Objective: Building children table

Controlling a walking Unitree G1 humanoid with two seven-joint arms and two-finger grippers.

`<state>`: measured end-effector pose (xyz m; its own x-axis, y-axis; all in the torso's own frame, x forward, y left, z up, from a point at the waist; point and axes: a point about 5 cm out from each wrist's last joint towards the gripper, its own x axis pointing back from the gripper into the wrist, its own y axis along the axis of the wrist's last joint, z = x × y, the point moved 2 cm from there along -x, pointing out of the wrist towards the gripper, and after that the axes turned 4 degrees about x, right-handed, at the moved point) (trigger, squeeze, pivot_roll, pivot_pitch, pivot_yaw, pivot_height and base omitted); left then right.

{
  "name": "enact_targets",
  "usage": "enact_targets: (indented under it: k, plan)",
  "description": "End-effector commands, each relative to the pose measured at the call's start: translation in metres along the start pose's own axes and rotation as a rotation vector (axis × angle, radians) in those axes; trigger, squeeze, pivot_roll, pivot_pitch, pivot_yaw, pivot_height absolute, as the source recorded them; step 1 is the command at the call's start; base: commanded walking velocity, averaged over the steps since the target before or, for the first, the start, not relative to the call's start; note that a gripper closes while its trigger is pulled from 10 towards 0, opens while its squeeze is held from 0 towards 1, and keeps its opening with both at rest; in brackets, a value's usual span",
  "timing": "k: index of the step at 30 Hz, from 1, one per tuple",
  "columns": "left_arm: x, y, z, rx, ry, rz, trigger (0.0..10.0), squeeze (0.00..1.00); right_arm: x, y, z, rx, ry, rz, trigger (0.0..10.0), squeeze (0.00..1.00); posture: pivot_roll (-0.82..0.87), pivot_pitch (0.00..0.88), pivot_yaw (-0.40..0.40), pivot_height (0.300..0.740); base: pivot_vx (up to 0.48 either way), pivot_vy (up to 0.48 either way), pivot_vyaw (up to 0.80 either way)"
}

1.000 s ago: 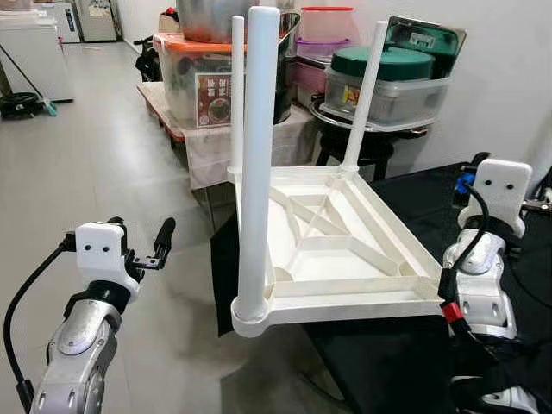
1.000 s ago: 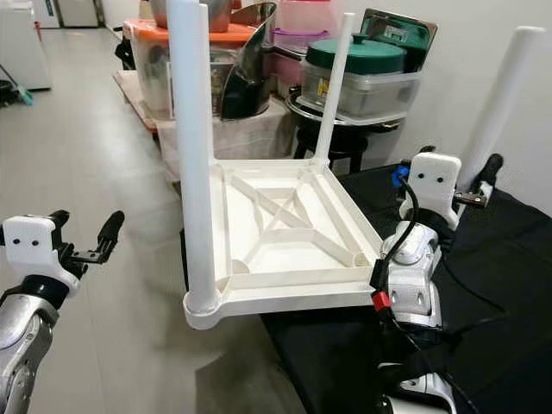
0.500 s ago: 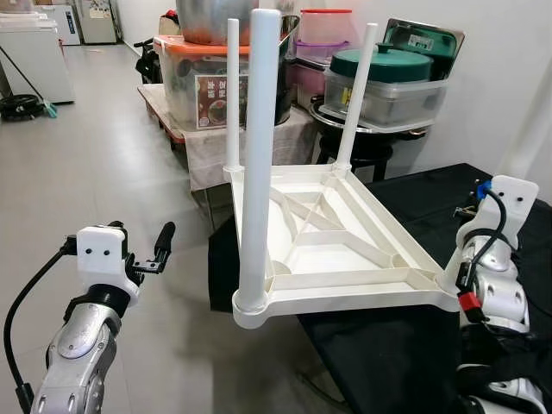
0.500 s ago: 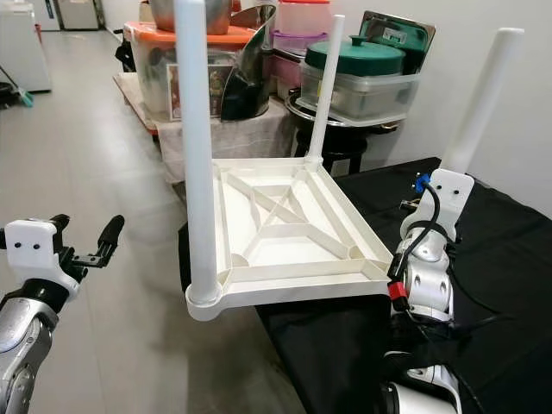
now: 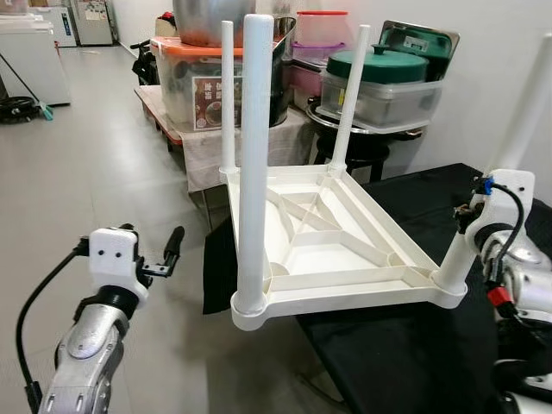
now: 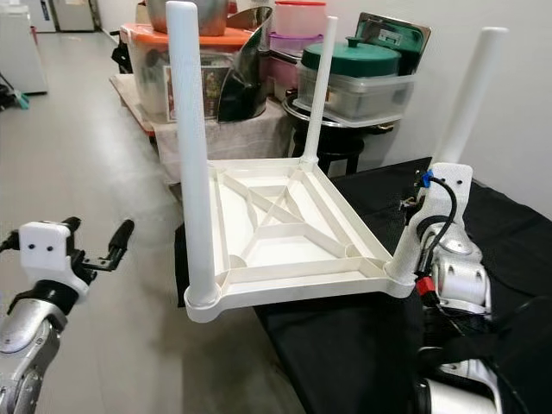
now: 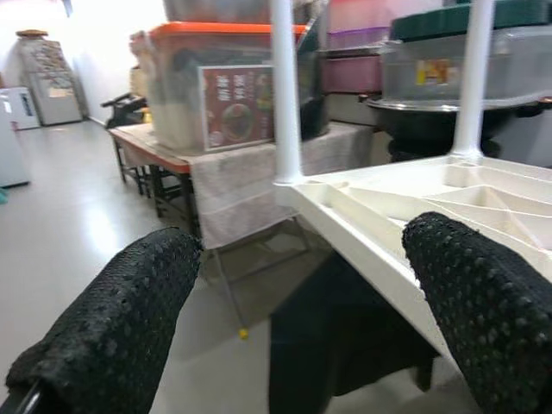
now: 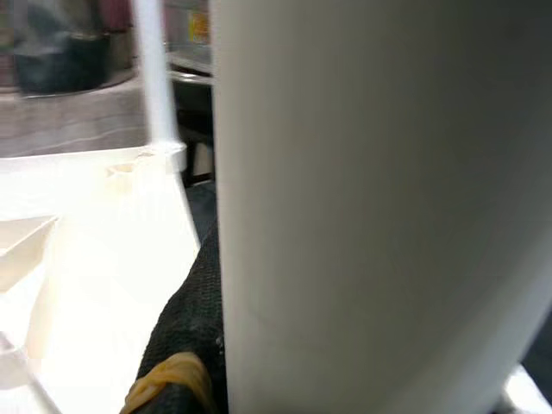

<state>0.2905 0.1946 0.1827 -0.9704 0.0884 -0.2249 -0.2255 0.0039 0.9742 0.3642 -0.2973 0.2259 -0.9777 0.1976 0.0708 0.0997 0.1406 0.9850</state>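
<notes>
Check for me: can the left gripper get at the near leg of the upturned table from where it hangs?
Probably yes. The left gripper hangs open beside the table, with only bare floor between it and the near leg; nothing blocks it.

Silver arms, white wrist blocks, black cables, textured black left claw (image 5: 169,252) fingers (image 7: 112,332)

Both head views look forward and down over the upturned white plastic table (image 5: 336,259), the left wrist view faces its far edge from beside, the right wrist view sits hard against a white plastic leg (image 8: 379,207).
</notes>
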Motion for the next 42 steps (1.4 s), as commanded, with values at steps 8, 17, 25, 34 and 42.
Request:
enact_targets:
  k: [8, 17, 25, 34, 42]
  plan:
    - [0.005, -0.004, -0.015, 0.024, -0.072, 0.032, 10.0, 0.0, 0.004, -0.033, 0.023, 0.053, 0.159, 0.155, 0.0, 0.0, 0.04, 0.0, -0.065, 0.74, 0.0, 0.0, 0.0]
    - [0.006, -0.004, -0.016, 0.022, -0.084, 0.036, 10.0, 0.0, 0.003, -0.037, 0.011, 0.065, 0.12, 0.177, 0.0, 0.0, 0.05, 0.0, -0.065, 0.74, 0.0, 0.0, 0.0]
    - [0.006, -0.003, -0.02, 0.015, -0.096, 0.036, 10.0, 0.0, 0.002, -0.042, 0.006, 0.072, 0.113, 0.19, 0.0, 0.0, 0.05, 0.0, -0.065, 0.74, 0.0, 0.0, 0.0]
    - [0.008, -0.002, -0.027, 0.036, -0.128, 0.022, 10.0, 0.0, 0.002, -0.044, 0.003, 0.074, 0.098, 0.192, 0.0, 0.0, 0.06, 0.0, -0.059, 0.74, 0.0, 0.0, 0.0]
    - [0.009, 0.0, -0.031, 0.036, -0.162, 0.018, 10.0, 0.0, 0.001, -0.048, 0.004, 0.073, 0.098, 0.196, 0.0, 0.0, 0.06, 0.0, -0.057, 0.74, 0.0, -0.168, 0.0]
